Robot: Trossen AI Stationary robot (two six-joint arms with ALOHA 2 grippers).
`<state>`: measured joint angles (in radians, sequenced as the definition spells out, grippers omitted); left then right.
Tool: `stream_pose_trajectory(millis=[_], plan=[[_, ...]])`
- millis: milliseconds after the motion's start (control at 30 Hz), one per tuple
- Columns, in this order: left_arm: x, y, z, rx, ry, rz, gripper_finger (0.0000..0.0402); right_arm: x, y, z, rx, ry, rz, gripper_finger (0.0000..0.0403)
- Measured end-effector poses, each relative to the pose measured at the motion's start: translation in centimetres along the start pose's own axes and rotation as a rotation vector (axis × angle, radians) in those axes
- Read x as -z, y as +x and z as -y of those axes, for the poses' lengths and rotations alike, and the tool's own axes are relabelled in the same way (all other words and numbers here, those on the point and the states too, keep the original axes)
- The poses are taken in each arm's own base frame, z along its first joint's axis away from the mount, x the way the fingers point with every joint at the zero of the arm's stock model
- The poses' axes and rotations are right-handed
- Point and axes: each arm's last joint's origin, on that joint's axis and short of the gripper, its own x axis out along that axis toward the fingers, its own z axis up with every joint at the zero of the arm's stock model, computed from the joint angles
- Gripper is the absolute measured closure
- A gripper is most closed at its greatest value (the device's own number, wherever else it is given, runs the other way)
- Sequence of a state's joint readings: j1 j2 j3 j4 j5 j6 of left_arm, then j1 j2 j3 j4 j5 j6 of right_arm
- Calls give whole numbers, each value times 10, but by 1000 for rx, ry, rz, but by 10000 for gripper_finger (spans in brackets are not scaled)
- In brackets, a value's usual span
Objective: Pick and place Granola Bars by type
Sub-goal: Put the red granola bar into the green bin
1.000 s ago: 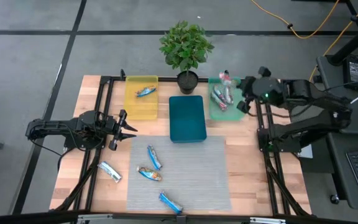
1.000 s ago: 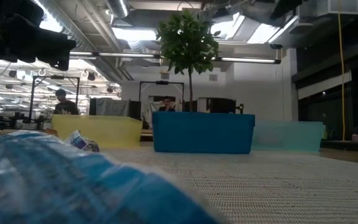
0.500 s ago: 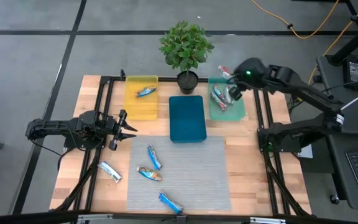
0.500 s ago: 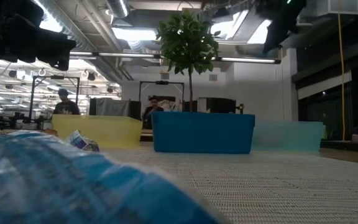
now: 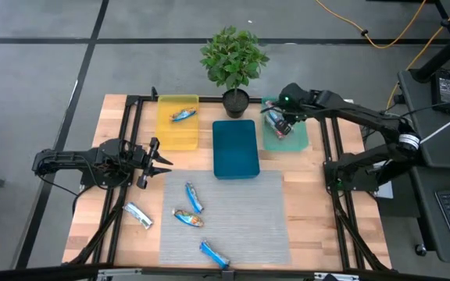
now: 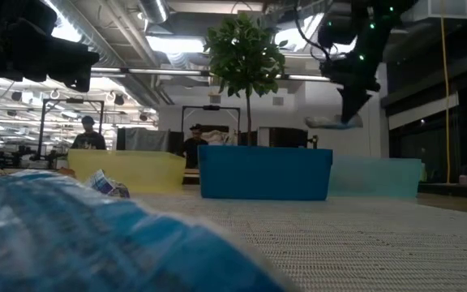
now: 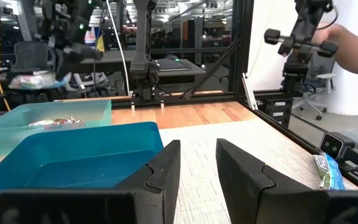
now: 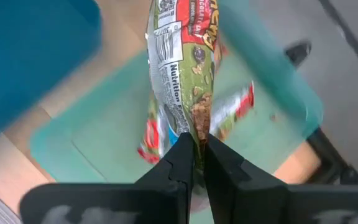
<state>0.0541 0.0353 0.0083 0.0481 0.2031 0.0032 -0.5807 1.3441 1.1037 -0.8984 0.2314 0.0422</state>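
My right gripper (image 5: 278,119) is shut on a granola bar in a red and green wrapper (image 8: 182,56), above the teal tray (image 5: 297,140) at the table's far right. In the low view the bar (image 6: 331,122) hangs clear above the tray's rim. Two red bars (image 8: 232,112) lie in that tray. A blue bar (image 5: 182,115) lies in the yellow tray (image 5: 176,133). Three bars (image 5: 194,197) (image 5: 187,218) (image 5: 214,254) lie on the grey mat, and a silvery one (image 5: 137,215) on the wood. My left gripper (image 5: 161,162) waits open at the table's left. My right gripper pinches one crimped end of the bar (image 8: 197,134) between its two fingers (image 8: 179,165). The fingers slant down from the table's right side. The bar sticks out beyond the fingertips, lifted clear over the teal tray.
A potted plant (image 5: 234,66) stands at the far edge between the yellow and teal trays. A dark blue tray (image 5: 235,148) sits in front of it, at the far edge of the grey mat (image 5: 248,226). People show in the room behind the table.
My right gripper has swung from the table's far right edge toward the left and come down over the teal tray, tipping to point more steeply down. The bar has travelled with it, lifted clear throughout.
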Motion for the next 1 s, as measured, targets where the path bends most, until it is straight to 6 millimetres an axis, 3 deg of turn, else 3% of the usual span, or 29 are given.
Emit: stream_pose_trajectory(millis=[133,467,1000], plan=[[0,0,0,0,0,0,306,14,12,4,-14,21,-45,368],[0,0,0,0,0,0,305,48,55,-9,-115,13,-74,368],[0,0,0,0,0,-1,305,54,60,-20,-217,16,-64,368]])
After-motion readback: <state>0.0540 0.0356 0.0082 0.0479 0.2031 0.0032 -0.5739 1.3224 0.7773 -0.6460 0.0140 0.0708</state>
